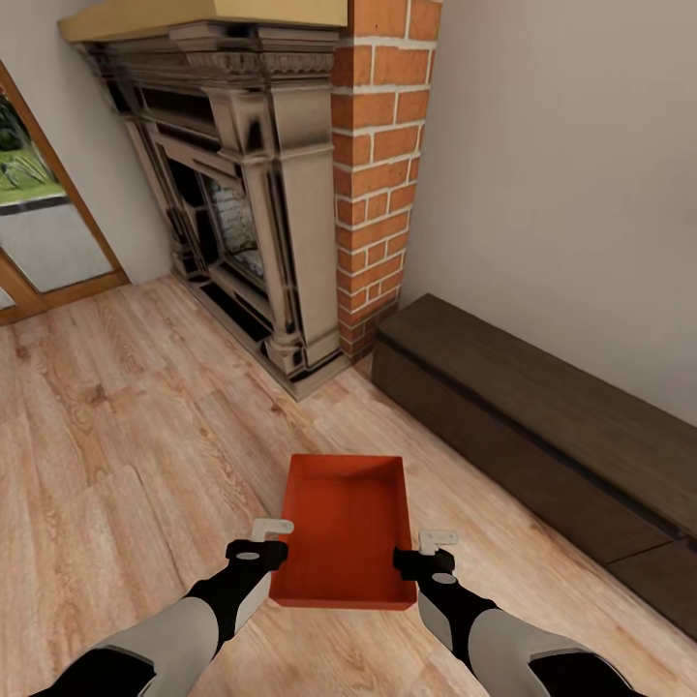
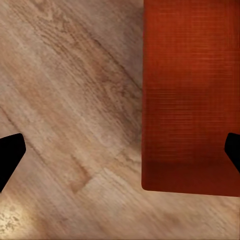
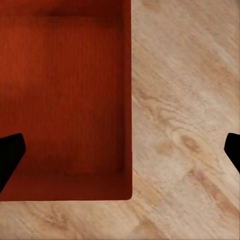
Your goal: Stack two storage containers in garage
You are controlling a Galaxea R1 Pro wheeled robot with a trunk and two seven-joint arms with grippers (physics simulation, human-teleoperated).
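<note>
We are in the living room. One orange bin [image 1: 347, 530] sits on the wood floor [image 1: 126, 455] between our left gripper [image 1: 259, 542] and right gripper [image 1: 434, 554]. Both are spread wide, holding nothing. The whole trip is ahead.

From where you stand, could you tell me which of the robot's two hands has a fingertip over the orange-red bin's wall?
Both do: the left hand and the right hand each straddle a long wall of the storage container, open, one finger inside.

Both wrist views crop the storage container [image 2: 190, 100] at the frame edge. The head view cuts off the fireplace [image 1: 242, 194] top and bench [image 1: 542, 426] end.
</note>
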